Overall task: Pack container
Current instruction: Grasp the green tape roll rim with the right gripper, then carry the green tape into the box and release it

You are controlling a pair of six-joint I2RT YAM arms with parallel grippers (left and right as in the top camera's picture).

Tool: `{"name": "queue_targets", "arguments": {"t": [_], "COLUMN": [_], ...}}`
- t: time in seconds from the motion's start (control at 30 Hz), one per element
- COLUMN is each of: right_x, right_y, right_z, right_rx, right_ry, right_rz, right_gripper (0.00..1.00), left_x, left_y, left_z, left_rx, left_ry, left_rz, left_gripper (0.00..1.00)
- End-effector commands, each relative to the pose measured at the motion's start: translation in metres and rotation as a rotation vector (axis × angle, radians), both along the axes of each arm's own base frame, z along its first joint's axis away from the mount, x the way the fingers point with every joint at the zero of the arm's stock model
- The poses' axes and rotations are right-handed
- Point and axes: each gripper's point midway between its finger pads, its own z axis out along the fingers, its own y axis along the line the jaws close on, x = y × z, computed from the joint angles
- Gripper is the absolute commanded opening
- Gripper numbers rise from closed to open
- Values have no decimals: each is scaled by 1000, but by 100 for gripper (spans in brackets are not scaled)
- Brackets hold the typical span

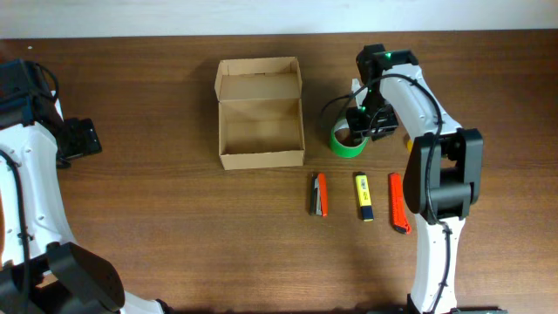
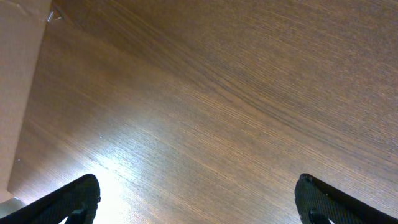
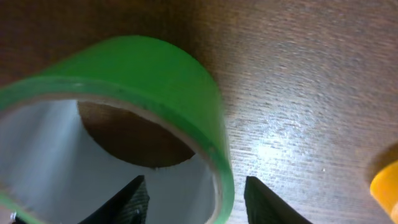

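Observation:
The container (image 1: 260, 159) is a tan cardboard box, open and empty, with its flap lid (image 1: 259, 77) laid back. A green tape roll (image 1: 346, 144) lies to its right. My right gripper (image 1: 360, 122) is open over the roll. In the right wrist view the gripper (image 3: 196, 199) straddles the wall of the green tape roll (image 3: 155, 68), with one finger inside the roll and one outside. My left gripper (image 1: 83, 138) is far left of the box. It is open and empty over bare wood in the left wrist view (image 2: 198, 199).
Three small objects lie in a row in front of the tape: an orange and black one (image 1: 319, 194), a yellow one (image 1: 363, 196) and a red one (image 1: 398, 202). A yellow object (image 3: 387, 183) shows at the right edge of the right wrist view.

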Motion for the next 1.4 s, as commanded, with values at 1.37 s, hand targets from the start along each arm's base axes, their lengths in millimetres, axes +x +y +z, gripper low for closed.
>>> {"name": "queue_targets", "arguments": {"t": [1.37], "right_x": [48], "right_y": [6], "right_z": [180], "right_rx": [-2], "right_ry": [-367], "right_rz": [-112], "right_gripper": [4], "left_x": [-1], "left_y": [-3], "left_z": [3], "left_rx": [0], "left_ry": [-7], "left_rz": [-19], "left_gripper": [100]}}
